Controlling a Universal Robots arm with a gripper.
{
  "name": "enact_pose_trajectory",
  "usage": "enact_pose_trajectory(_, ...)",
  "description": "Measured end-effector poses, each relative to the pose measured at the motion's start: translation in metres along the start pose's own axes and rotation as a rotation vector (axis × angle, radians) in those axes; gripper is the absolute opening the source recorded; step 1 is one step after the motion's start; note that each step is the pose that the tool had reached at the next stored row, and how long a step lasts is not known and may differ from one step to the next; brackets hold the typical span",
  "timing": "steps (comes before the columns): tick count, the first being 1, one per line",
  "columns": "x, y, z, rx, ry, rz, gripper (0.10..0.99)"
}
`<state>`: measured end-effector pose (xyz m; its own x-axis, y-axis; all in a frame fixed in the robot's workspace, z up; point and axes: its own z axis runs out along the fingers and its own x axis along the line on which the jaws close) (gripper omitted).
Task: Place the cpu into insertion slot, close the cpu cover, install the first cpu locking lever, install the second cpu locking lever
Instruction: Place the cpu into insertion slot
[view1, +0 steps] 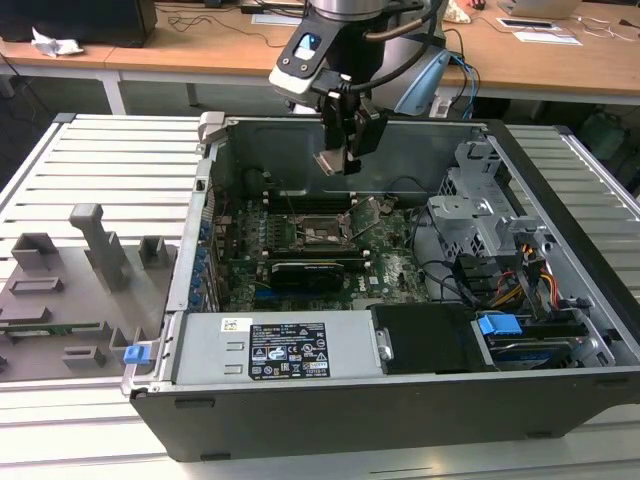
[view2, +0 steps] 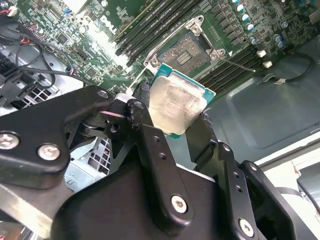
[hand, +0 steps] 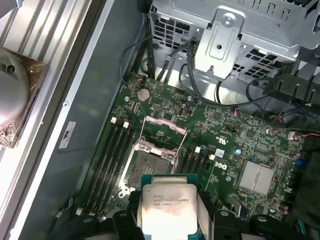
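While it hangs high over the open computer case (view1: 400, 420), the cpu (view2: 175, 107) is pinched by two opposite edges in the pincer (view2: 172, 114). It's a square chip, so no long axis to call, and in the exterior view it sits tilted rather than level with the board. The face is pale silver-grey metal, smudged with brownish marks, with a thin green rim around it. Well below, clear of the chip, the insertion slot (hand: 147, 165) shows its dark grid bare. The cpu cover (hand: 164, 127) is swung open beside it, and the green motherboard (hand: 225, 125) lies all around.
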<state>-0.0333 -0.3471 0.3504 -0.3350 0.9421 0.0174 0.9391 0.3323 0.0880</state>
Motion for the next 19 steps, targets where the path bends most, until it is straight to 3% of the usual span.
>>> enact_pose_trajectory(19, -0.0001, -0.0005, 0.005, 0.0, -0.0003, 0.004, 0.533)
